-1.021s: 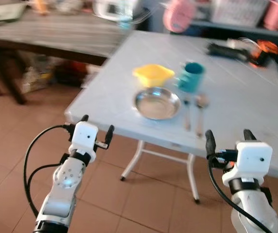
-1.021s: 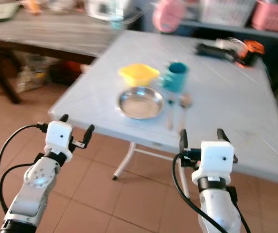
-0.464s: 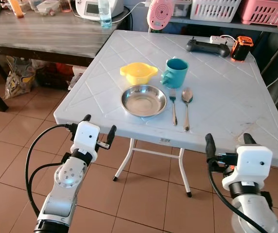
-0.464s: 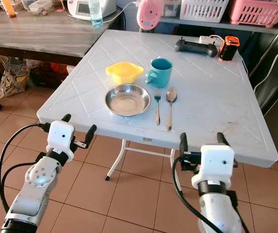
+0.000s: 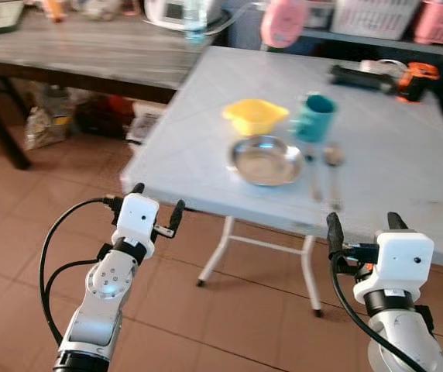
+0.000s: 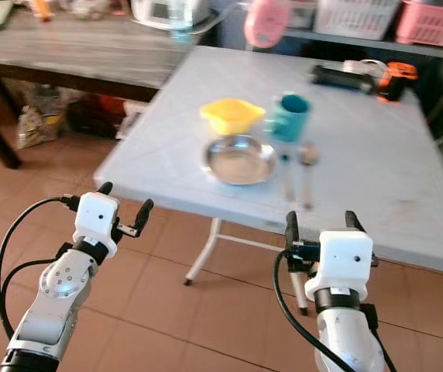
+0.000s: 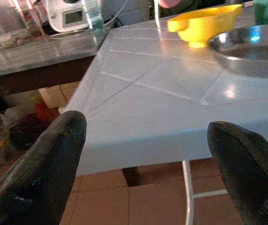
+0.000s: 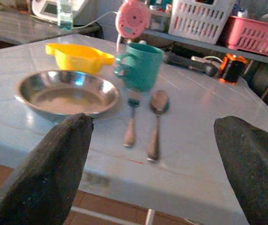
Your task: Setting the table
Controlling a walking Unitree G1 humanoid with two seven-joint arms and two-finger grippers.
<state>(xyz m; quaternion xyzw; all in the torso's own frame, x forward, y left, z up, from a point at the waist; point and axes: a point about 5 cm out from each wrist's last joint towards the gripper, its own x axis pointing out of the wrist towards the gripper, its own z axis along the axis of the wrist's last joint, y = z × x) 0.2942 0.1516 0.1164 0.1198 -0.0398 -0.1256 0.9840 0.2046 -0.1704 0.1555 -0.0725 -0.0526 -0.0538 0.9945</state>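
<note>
On the white folding table (image 5: 407, 167) lies a steel plate (image 5: 267, 160), with a yellow bowl (image 5: 255, 115) behind it and a teal mug (image 5: 315, 118) to the bowl's right. A fork (image 5: 314, 175) and a spoon (image 5: 332, 167) lie side by side to the right of the plate. My left gripper (image 5: 155, 205) is open, held in the air short of the table's near left corner. My right gripper (image 5: 362, 226) is open too, in front of the table's near edge, below the fork and spoon. Neither holds anything.
A dark wooden table (image 5: 82, 54) with appliances stands at the back left, bags under it. A black controller (image 5: 361, 75) and an orange object (image 5: 413, 81) lie at the white table's far side. Pink and white baskets (image 8: 224, 23) sit on a shelf behind. Tiled floor (image 5: 229, 325) lies below.
The whole picture has shifted to the right and blurred, so the camera has moved. Both grippers keep the same open pose in front of me.
</note>
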